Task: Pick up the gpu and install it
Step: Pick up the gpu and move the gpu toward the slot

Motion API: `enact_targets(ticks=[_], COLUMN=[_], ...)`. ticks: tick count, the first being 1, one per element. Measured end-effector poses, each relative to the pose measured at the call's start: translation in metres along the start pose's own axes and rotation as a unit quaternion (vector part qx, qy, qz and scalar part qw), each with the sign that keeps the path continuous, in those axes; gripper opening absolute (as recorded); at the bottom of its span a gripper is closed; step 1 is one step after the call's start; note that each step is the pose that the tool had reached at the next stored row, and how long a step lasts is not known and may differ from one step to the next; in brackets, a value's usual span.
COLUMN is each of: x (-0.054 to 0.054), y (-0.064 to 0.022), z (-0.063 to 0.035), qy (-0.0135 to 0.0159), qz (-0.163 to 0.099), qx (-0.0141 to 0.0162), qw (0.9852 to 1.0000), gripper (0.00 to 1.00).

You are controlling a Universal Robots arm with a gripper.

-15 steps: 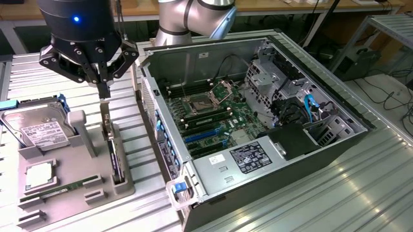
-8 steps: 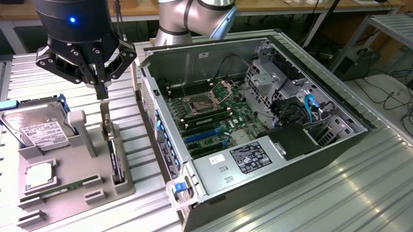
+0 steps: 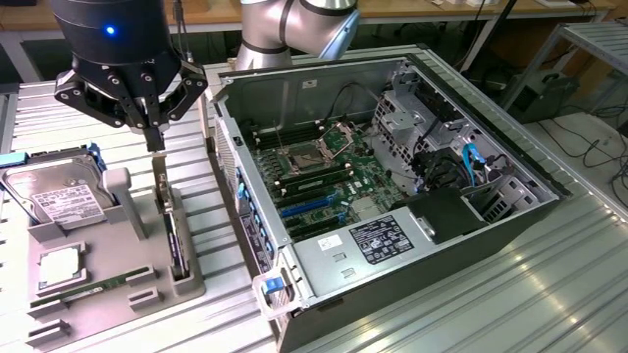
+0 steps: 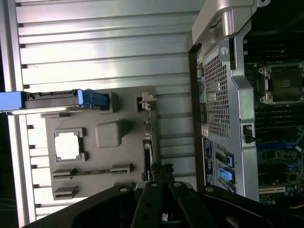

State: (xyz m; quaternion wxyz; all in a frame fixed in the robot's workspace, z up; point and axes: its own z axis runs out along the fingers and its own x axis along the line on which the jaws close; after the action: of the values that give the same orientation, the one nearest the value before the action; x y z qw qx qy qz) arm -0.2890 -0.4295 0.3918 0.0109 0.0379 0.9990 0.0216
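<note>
One gpu (image 3: 175, 243) stands on its long edge in a slot of the single grey tray (image 3: 108, 294), on the side of the tray nearest the open case (image 3: 294, 88). Its long axis runs parallel to the case wall, and its silver bracket stands upright at the far end. The gripper (image 3: 154, 143) hangs directly over the bracket end, jaws closed together with nothing between them; they are not touching the bracket. The tray also carries one hard drive (image 3: 54, 195), one square chip (image 3: 61, 266) and one memory stick (image 3: 88, 287). Tray and case rest on the ribbed metal bench (image 3: 471, 294).
</note>
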Motion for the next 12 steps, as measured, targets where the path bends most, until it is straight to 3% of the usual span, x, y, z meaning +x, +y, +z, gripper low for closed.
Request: enact_targets(ticks=[3, 5, 8, 9, 12], x=[0.0000, 0.0000, 0.0000, 0.0000, 0.0000], y=[0.0000, 0.0000, 0.0000, 0.0000, 0.0000], z=[0.0000, 0.0000, 0.0000, 0.0000, 0.0000], qy=[0.0000, 0.0000, 0.0000, 0.0000, 0.0000], qz=[0.000, 0.000, 0.000, 0.000, 0.000], qx=[0.0000, 0.0000, 0.0000, 0.0000, 0.0001], qw=[1.0000, 1.0000, 1.0000, 1.0000, 1.0000], gripper=[0.11, 0.24, 0.30, 0.42, 0.54])
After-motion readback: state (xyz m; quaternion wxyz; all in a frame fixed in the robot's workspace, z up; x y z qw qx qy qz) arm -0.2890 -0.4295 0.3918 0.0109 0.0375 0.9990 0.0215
